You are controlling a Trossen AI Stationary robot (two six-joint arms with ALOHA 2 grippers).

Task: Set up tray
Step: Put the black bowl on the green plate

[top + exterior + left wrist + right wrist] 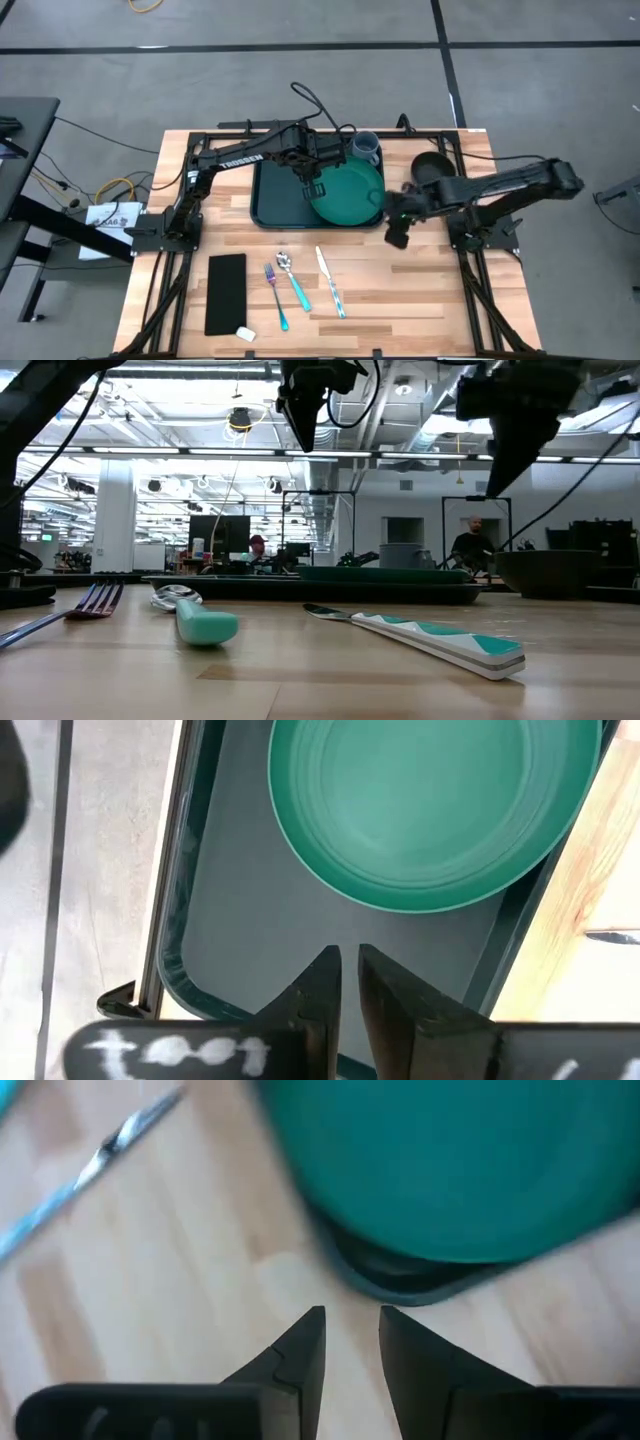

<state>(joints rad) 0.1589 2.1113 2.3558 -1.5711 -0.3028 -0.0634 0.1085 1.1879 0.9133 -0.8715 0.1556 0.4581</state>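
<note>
The dark green tray lies flat at the table's far middle. A round green plate lies in its right part, reaching the tray's right rim. My left gripper hangs above the tray just left of the plate, pointing down. Its fingers are shut to a narrow slit with nothing between them. My right gripper hovers open over bare wood beside the tray's near right corner, holding nothing. In the low view both grippers, left and right, hang well above the table.
A grey cup stands at the tray's far right corner and a black bowl to its right. A black napkin, fork, spoon and knife lie near the front edge, with a small white block.
</note>
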